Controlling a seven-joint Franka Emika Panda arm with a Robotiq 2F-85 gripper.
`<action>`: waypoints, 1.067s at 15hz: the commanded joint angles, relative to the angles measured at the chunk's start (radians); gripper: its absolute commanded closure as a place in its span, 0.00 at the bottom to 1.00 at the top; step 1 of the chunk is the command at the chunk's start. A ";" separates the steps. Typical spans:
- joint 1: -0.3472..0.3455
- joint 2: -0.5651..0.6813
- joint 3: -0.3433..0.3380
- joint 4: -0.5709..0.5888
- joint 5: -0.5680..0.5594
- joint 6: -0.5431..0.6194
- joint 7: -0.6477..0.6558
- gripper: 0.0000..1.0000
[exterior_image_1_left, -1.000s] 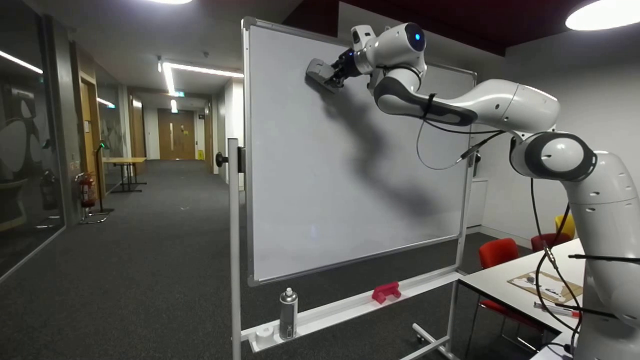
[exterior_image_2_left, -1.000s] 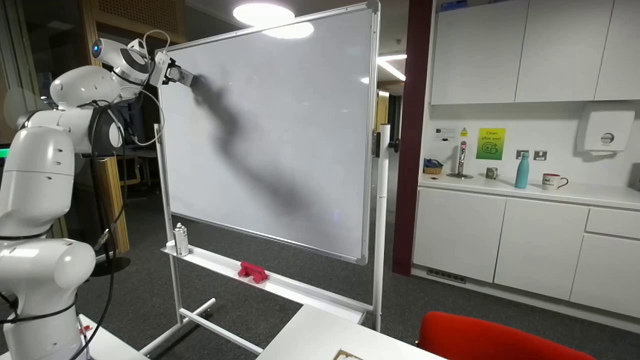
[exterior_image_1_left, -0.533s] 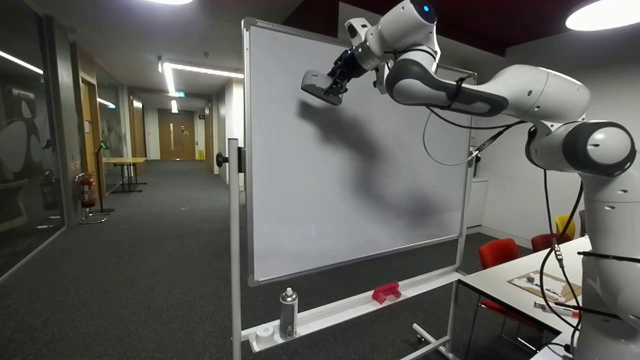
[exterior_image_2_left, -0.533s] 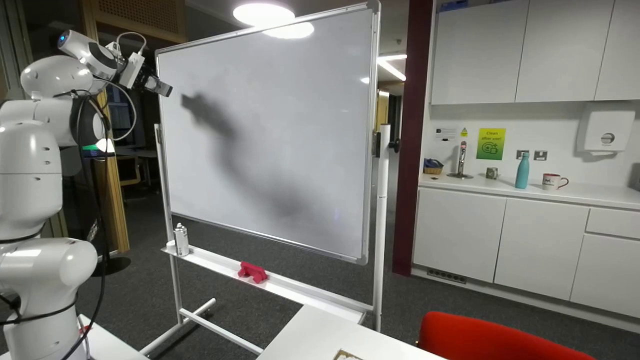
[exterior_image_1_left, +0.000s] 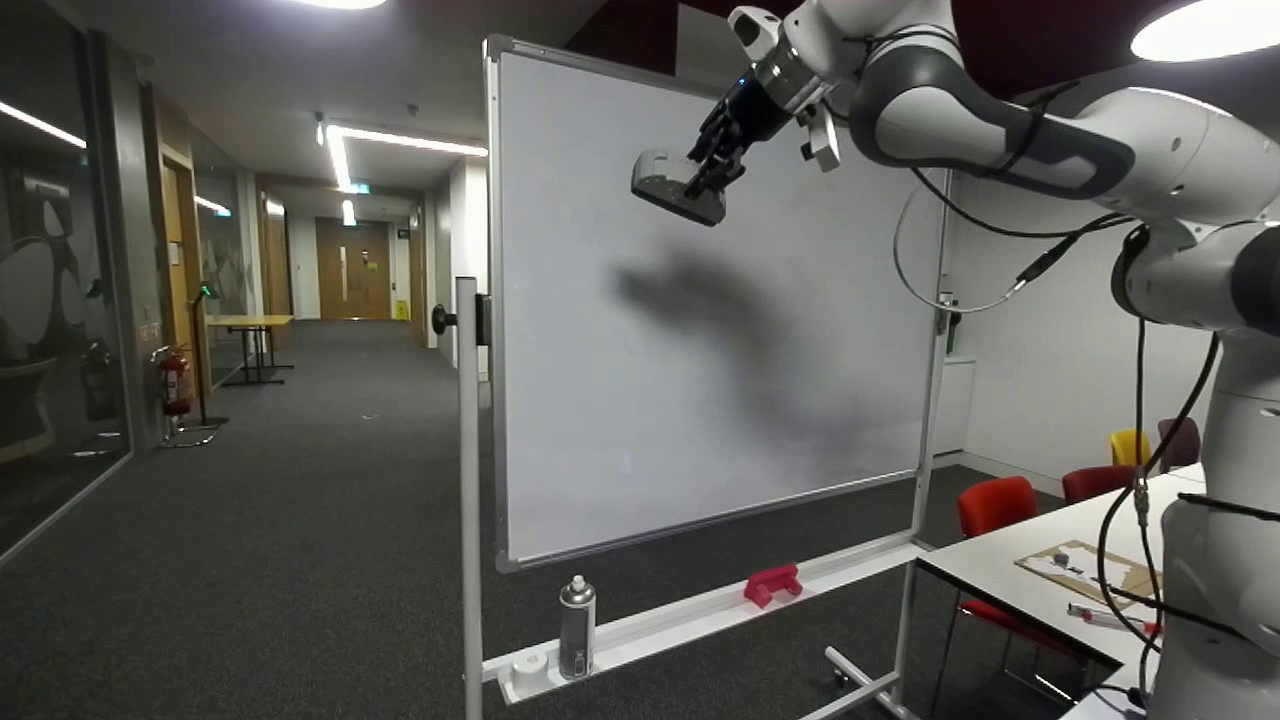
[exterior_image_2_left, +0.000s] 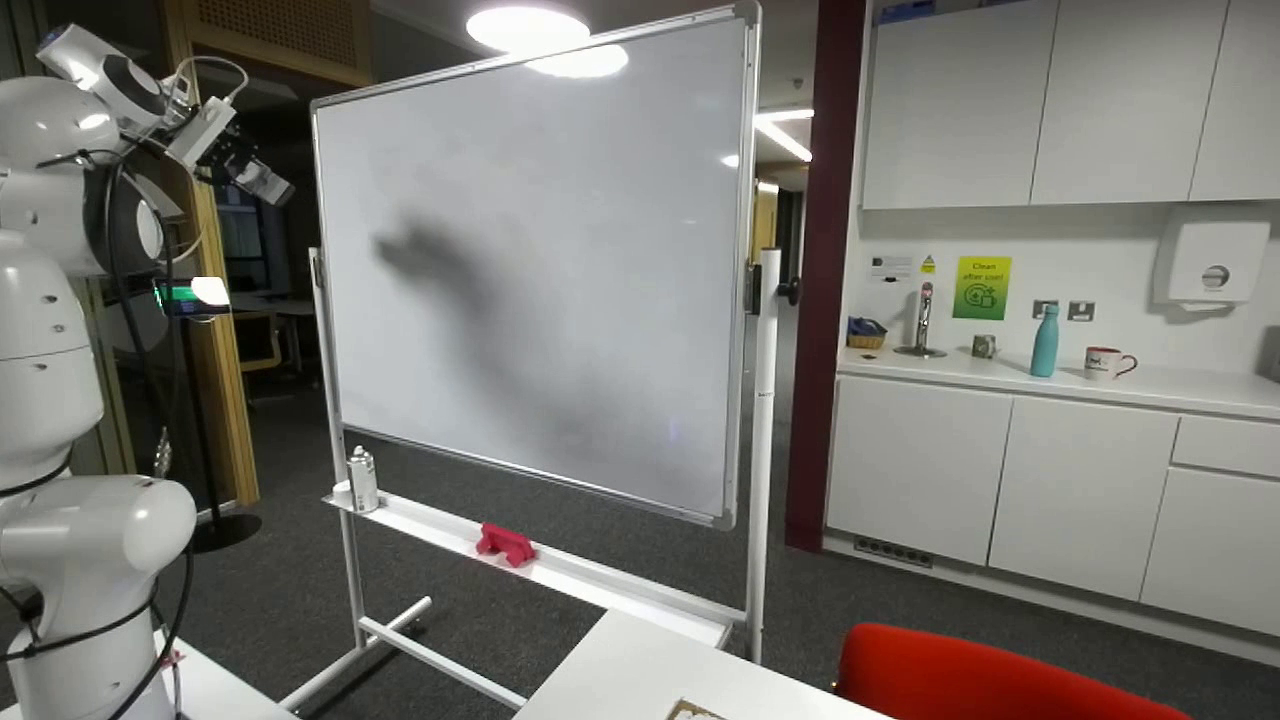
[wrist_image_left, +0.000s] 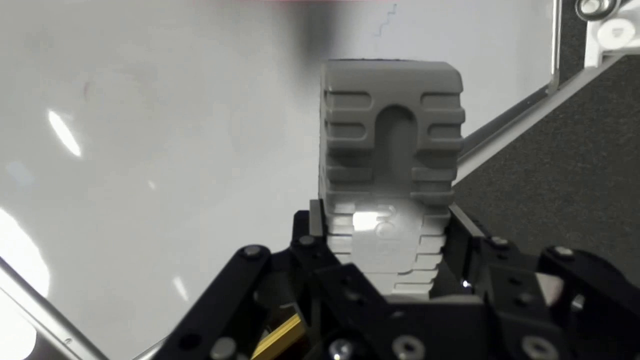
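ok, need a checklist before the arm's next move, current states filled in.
Gray eraser clamped between the fingers of the hand: ok.
Gray eraser clear of the whiteboard, with a visible gap in an exterior view: ok.
Whiteboard free of marks: not ok, a faint blue squiggle shows in the wrist view.
Spray can upright on the tray: ok.
Stand wheel locked: cannot tell, too small.

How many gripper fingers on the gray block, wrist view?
2, gripping the gray block from opposite sides: one finger at the picture's left, another finger at its right. None seems hidden.
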 joint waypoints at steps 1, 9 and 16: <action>-0.009 -0.103 -0.010 -0.070 0.006 0.043 0.185 0.68; -0.013 -0.231 -0.064 -0.087 0.073 -0.028 0.488 0.68; -0.089 -0.201 -0.003 -0.050 0.074 -0.016 0.499 0.43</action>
